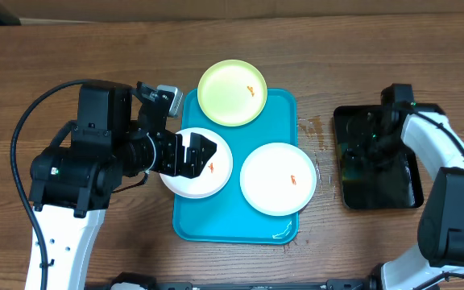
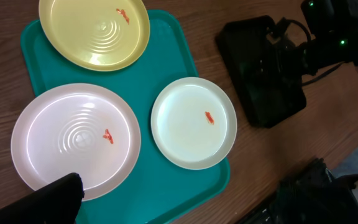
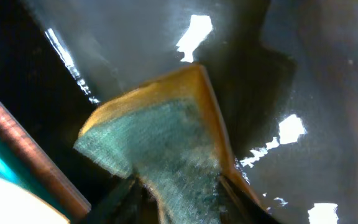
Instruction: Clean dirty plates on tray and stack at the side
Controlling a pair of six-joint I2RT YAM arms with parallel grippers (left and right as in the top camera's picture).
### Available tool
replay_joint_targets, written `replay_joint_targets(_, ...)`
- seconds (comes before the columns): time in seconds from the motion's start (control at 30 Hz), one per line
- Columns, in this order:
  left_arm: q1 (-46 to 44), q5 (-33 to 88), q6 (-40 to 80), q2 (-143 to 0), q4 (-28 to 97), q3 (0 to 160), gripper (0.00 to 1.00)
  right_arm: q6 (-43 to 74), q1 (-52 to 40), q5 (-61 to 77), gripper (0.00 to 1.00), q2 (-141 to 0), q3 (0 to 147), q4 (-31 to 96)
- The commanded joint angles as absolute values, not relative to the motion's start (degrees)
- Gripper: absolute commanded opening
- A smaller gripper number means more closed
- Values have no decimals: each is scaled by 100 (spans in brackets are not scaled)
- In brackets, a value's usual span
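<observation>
The turquoise tray (image 1: 234,216) lies mid-table and holds three plates, each with a small orange smear. The yellow-green plate (image 1: 232,93) overhangs its far edge. One white plate (image 1: 216,181) overhangs its left edge, the other white plate (image 1: 279,179) sits at the right. My left gripper (image 1: 193,155) hovers open and empty over the left white plate (image 2: 73,137). The left wrist view also shows the yellow-green plate (image 2: 95,31), the right white plate (image 2: 194,124) and the tray (image 2: 166,180). My right gripper (image 3: 179,199) is shut on a green-and-yellow sponge (image 3: 160,137).
A glossy black tray (image 1: 393,189) lies right of the turquoise tray, and my right gripper (image 1: 362,135) is low over it. It also shows in the left wrist view (image 2: 260,74) and fills the right wrist view (image 3: 135,37). Bare wooden table surrounds both trays.
</observation>
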State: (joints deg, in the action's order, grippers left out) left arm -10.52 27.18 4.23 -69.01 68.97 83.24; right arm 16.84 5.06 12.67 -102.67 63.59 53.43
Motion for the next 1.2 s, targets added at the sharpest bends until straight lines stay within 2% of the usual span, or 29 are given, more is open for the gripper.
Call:
replay_joint_targets(0.0,-1092,2683,296,-6866,6873,8453,100,1649,497,1221,31,-10278,6169,5098)
replay_joint_targets(0.17,-1092,2683,298,-6901,6882,8451,100,1927,484,679,4,-10276,6005,5024)
replay_joint_targets(0.37,-1092,2263,635,-7008,7006,8447,100,1999,489,255,4,-9929,6845,5975)
replay_joint_targets(0.43,-1092,1966,819,-7074,7146,8447,100,1999,484,252,25,-9773,7032,6189)
replay_joint_targets(0.47,-1092,1859,902,-7107,7223,8447,100,1997,484,252,29,-9719,7070,6241)
replay_joint_targets(0.57,-1094,1671,1055,-7251,7483,8431,99,1997,484,255,35,-9644,7070,6366)
replay_joint_targets(0.8,-1175,1675,1048,-7638,7647,8117,96,2231,484,130,40,-9778,6399,5743)
replay_joint_targets(0.97,-1632,1671,982,-7828,7581,7977,96,2427,484,-82,38,-9891,5874,5177)
replay_joint_targets(1.1,-2003,1645,967,-7832,7426,7972,96,2434,484,-80,19,-9909,5660,5037)
replay_joint_targets(1.17,-2156,1610,989,-7832,7332,7959,97,2432,484,-75,13,-9909,5614,5017)
